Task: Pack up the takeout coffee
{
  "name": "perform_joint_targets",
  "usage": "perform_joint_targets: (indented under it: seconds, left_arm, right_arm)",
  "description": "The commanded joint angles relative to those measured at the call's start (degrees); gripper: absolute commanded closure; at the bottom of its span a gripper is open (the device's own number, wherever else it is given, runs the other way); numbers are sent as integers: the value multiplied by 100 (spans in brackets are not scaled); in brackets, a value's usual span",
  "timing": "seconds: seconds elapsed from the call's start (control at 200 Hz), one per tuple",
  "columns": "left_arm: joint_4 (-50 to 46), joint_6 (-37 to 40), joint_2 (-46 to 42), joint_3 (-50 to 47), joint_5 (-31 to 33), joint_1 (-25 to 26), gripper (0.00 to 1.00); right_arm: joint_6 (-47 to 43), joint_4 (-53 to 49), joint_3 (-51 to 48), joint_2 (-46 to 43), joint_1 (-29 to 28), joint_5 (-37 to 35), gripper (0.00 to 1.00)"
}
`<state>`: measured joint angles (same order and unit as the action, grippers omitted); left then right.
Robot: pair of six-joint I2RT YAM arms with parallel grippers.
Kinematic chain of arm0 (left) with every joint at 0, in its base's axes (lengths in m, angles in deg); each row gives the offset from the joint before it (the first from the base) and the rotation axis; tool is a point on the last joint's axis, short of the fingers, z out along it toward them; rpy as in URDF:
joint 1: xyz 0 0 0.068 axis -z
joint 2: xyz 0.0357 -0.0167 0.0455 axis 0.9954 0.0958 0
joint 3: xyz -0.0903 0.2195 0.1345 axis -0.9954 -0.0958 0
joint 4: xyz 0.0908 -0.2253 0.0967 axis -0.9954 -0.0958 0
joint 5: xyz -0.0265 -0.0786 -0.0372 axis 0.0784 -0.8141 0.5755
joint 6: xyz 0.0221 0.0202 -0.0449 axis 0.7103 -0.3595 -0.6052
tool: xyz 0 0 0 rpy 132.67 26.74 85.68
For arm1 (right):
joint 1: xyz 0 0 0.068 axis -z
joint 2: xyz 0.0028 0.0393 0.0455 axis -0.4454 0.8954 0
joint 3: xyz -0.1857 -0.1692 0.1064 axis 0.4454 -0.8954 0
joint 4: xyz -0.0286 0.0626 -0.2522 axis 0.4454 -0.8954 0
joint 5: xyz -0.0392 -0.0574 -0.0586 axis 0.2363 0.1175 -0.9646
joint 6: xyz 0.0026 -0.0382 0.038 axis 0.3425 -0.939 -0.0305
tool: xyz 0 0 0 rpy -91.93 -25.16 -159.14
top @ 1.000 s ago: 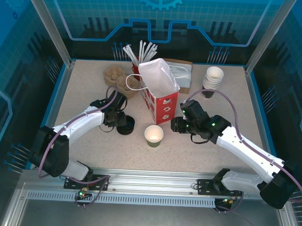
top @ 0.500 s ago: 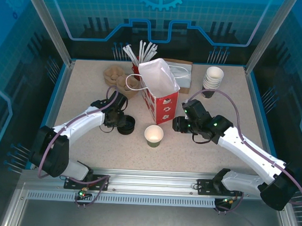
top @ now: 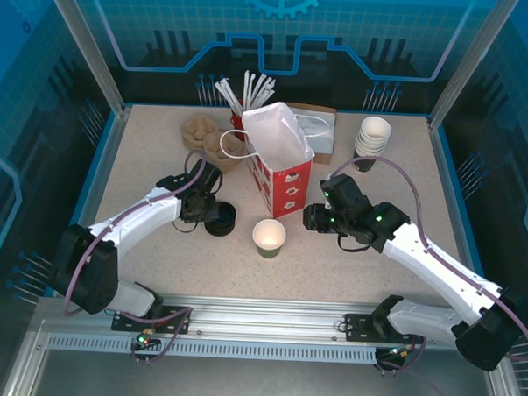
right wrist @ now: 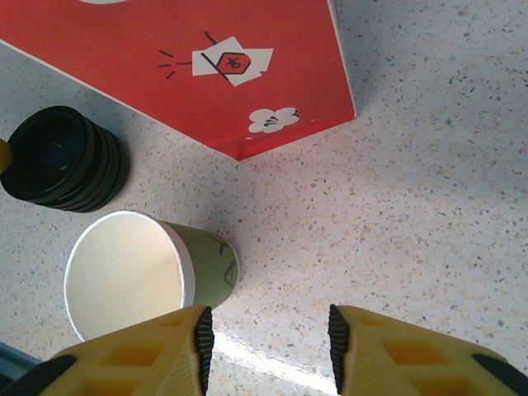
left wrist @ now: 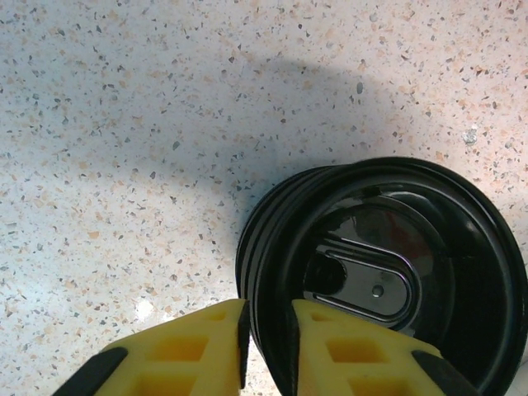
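1 cup [top: 269, 238], lidless, frame centre on counter [top: 143, 158] | 1 lid stack [top: 220, 219] left of it | 1 red bag [top: 286, 186] behind | left pincer [left wrist: 268, 330] part open at lid stack rim | right pincer [right wrist: 268, 330] spread, just right of cup

On my screen the stack of lids [left wrist: 388, 280] looked like glossy black plastic, and the table [left wrist: 124, 124] was a smooth, speckled, stone-like top with a faint sheen. The paper cup [right wrist: 132, 280] had a matt white inside and a matt green side. The red bag [right wrist: 206, 66] read as smooth matt paper, and the fingers [right wrist: 140, 351] of the right gripper [right wrist: 266, 351] were matt yellow plastic.
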<state>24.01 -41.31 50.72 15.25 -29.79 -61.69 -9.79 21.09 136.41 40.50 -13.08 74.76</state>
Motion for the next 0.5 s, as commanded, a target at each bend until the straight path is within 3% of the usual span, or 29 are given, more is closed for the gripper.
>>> perform_joint_targets:
  seconds: [0.0,0.495]
  left_arm:
    - [-23,123,-68,28,87,44,75]
    - [146,86,101,-95,19,47,76]
  right_arm:
    - [-37,-132,-83,-133,77,-27,55]
    - [-20,-130,-160,-169,147,-20,55]
